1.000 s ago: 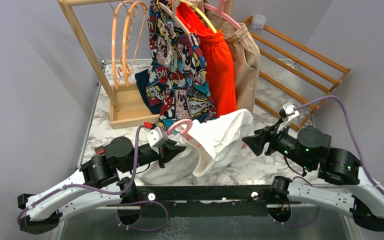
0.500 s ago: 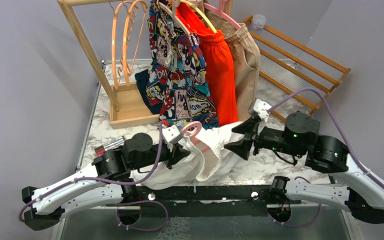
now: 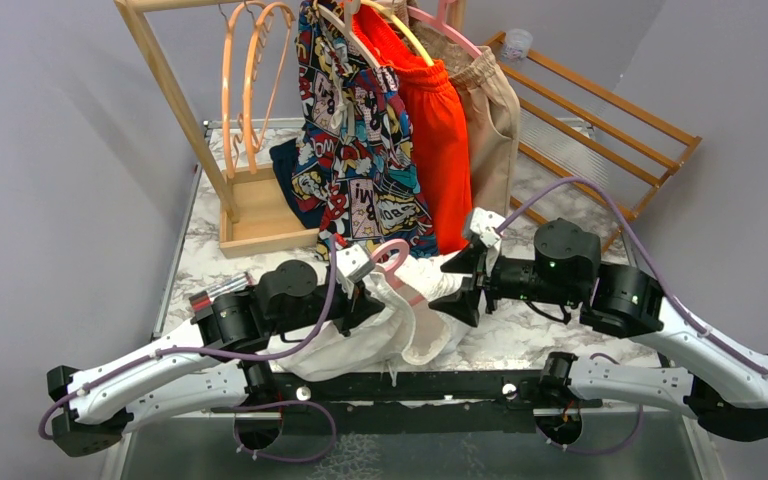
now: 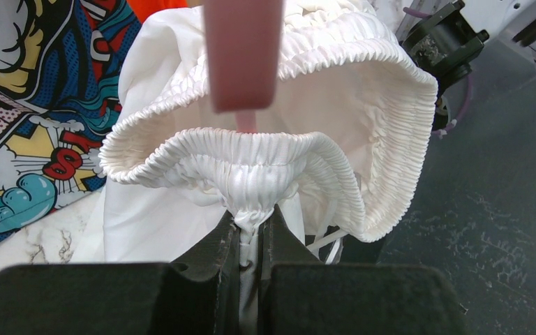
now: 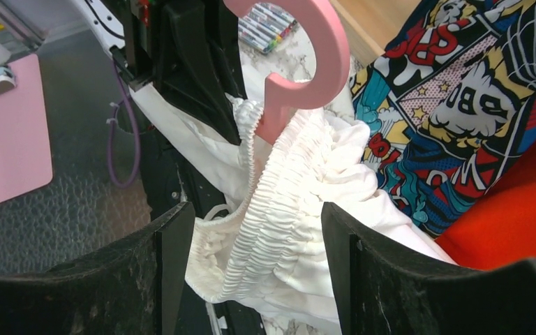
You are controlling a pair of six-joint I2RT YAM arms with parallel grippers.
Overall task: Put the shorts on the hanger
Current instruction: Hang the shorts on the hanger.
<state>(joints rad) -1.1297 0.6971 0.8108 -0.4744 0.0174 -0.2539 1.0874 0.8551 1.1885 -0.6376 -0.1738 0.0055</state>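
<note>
Top external view: the shorts (image 3: 400, 322) hang bunched between both arms at table centre, draping onto the marble table (image 3: 530, 340). The hanger (image 3: 392, 256) stands in the waist opening, with its pink hook above the gathered elastic. At the shorts' 9 o'clock, the left gripper (image 4: 251, 218) is clamped on a pinch of waistband. At 3 o'clock, the right gripper (image 5: 258, 230) has its jaws spread wide either side of the waistband, gripping nothing. Crowding in at 12 o'clock, comic-print shorts (image 3: 360, 150), orange-red shorts (image 3: 440, 130) and a beige garment (image 3: 490, 110) hang from a wooden rack (image 3: 175, 100). Orange hangers (image 3: 245, 80) hang at 11 o'clock. Markers (image 5: 269, 17) lie beside the left arm.
</note>
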